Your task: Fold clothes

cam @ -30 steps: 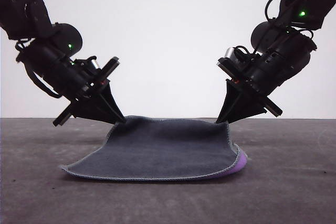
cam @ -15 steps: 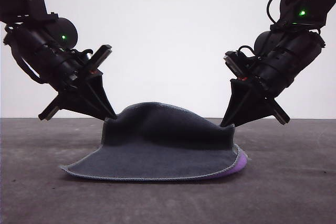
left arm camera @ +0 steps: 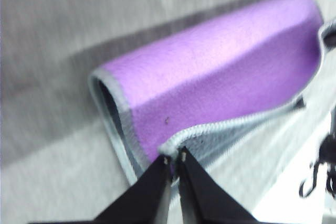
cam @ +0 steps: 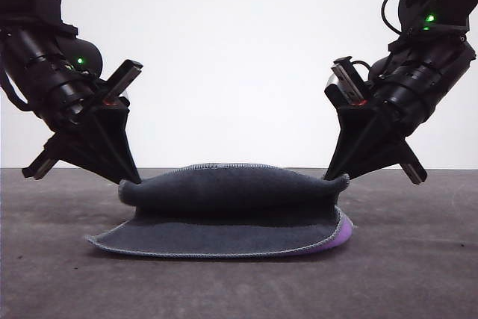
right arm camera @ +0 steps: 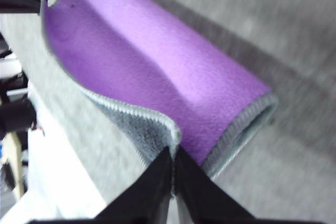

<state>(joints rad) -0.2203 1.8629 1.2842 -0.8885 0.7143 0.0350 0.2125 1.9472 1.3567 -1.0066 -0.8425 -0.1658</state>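
Note:
The cloth (cam: 231,211) lies on the dark table, dark grey face toward the front camera, a purple sliver showing at its right edge (cam: 342,231). Its far edge is lifted and curled forward into a roll. My left gripper (cam: 131,180) is shut on the cloth's far left corner. My right gripper (cam: 333,178) is shut on the far right corner. The left wrist view has the purple face (left arm camera: 220,77) rolled over, with the corner pinched at my left gripper (left arm camera: 173,157). In the right wrist view the purple face (right arm camera: 157,72) rolls away from my right gripper (right arm camera: 172,153).
The dark grey table (cam: 60,282) stretches out on all sides of the cloth, against a plain white wall (cam: 231,57) behind. The cloth's near edge (cam: 209,252) stays flat on the table.
Both grippers have drawn the cloth's far corners forward and outward. The far edge rose into a hump and now curls over as a low roll above the flat part.

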